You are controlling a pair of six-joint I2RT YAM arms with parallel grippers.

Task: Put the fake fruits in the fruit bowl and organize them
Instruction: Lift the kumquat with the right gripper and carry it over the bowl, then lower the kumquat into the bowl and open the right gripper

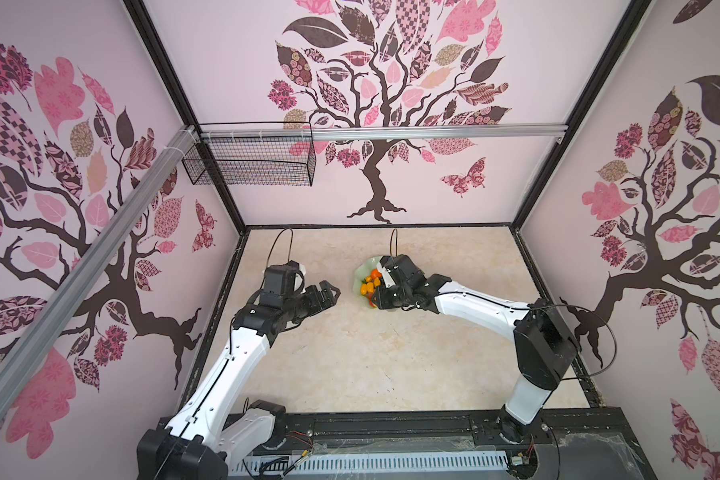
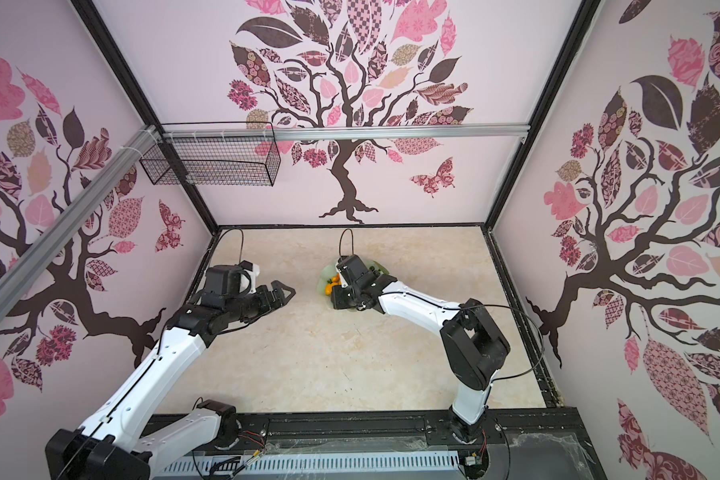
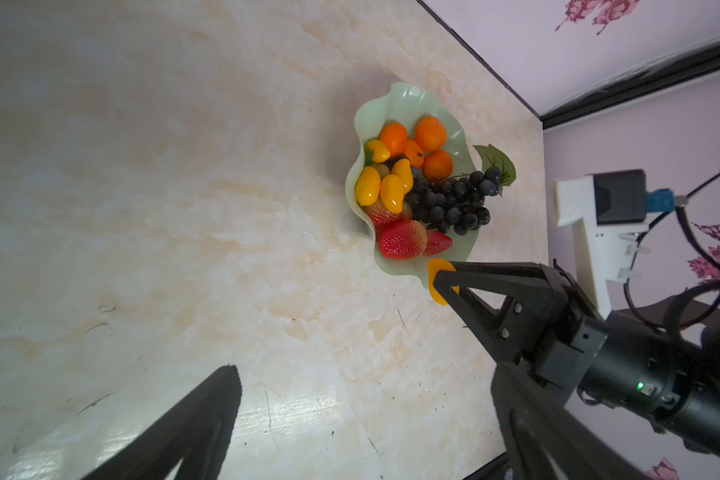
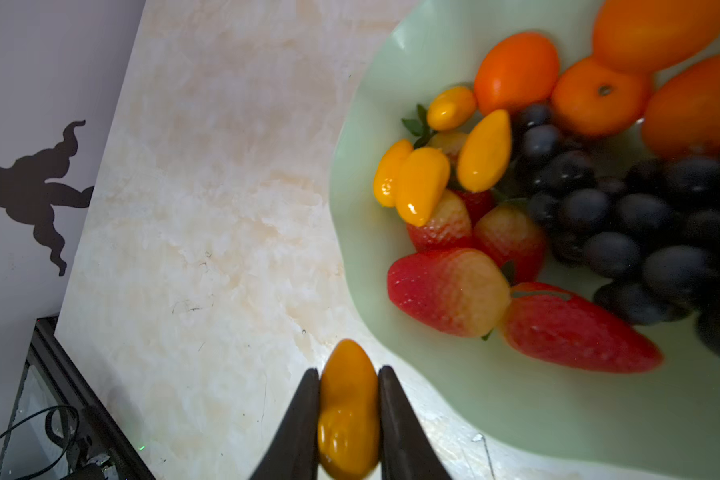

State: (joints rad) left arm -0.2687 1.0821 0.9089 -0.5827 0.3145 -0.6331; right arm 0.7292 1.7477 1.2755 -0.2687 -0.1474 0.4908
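The fruit bowl (image 3: 408,97), pale mint-green with a wavy rim, holds oranges (image 3: 431,133), yellow-orange ovals (image 3: 391,193), red strawberries (image 3: 402,239) and a dark grape bunch (image 3: 449,203). My right gripper (image 4: 348,374) is shut on one more yellow-orange oval (image 4: 348,411), just outside the bowl's rim (image 4: 516,411) and above the table. The left wrist view shows the same held oval (image 3: 436,266) at the bowl's edge. In both top views the right arm covers much of the bowl (image 1: 364,266) (image 2: 327,272). My left gripper (image 1: 329,293) (image 3: 364,370) hangs open and empty, left of the bowl.
A black wire mesh basket (image 1: 250,160) hangs from the aluminium rail at the back left, well above the table. Patterned walls close the marble tabletop (image 1: 350,353) on three sides. A black frame with cables runs along the front edge (image 1: 391,428).
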